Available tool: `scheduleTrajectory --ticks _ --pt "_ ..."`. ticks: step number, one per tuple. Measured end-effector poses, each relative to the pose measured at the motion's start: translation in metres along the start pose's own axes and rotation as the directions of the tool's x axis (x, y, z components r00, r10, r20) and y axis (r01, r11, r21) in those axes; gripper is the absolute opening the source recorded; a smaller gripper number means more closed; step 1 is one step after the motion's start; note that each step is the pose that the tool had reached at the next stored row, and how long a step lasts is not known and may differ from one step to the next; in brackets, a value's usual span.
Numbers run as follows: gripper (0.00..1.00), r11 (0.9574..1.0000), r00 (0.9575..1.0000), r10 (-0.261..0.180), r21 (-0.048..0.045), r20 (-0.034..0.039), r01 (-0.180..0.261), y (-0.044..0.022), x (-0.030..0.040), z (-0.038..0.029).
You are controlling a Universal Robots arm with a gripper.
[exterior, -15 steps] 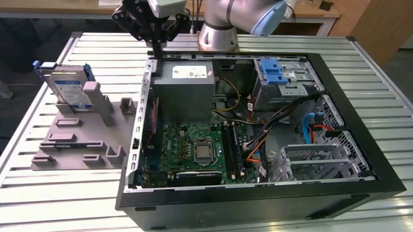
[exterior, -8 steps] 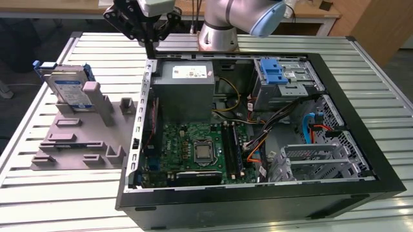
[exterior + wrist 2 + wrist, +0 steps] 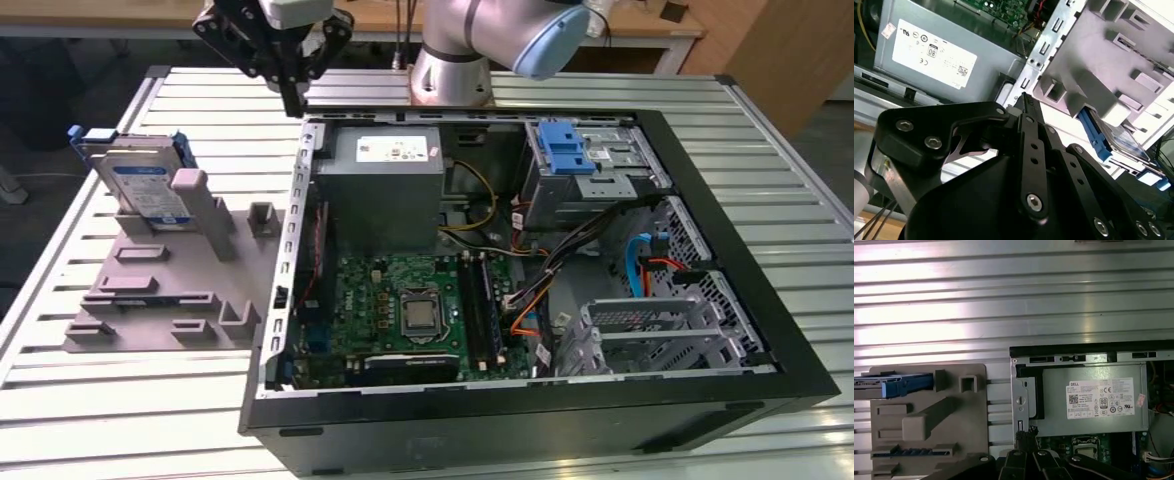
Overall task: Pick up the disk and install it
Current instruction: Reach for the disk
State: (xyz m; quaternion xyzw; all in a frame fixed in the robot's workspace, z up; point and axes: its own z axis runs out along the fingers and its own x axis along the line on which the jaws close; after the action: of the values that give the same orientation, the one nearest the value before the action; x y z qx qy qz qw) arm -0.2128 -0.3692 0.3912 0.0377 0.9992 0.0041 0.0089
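The disk (image 3: 142, 186), silver with a white-and-blue label and blue rails, stands on edge in a grey holder (image 3: 174, 290) on the exterior view's left, beside the open computer case (image 3: 534, 400). My gripper (image 3: 291, 100) hangs above the case's far left corner, behind and to the right of the disk and well apart from it. Its fingers are shut together with nothing between them. In the second wrist view the gripper (image 3: 1024, 97) points near the case wall, with the disk (image 3: 1119, 137) off to one side. The first wrist view shows the gripper (image 3: 1024, 432) and the disk's blue edge (image 3: 896, 385).
Inside the case sit a grey power supply (image 3: 380, 190), a motherboard (image 3: 414, 300), cables and a metal drive cage with a blue latch (image 3: 577, 150). The slatted metal table (image 3: 120, 420) surrounds everything. The arm's base (image 3: 450, 70) stands behind the case.
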Motion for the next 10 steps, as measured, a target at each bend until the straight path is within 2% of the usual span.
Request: scheduleTrajectory --ticks 10 --pt "0.11 1.0 1.0 0.0 0.0004 -0.0054 0.0 0.0081 0.0198 0.0006"
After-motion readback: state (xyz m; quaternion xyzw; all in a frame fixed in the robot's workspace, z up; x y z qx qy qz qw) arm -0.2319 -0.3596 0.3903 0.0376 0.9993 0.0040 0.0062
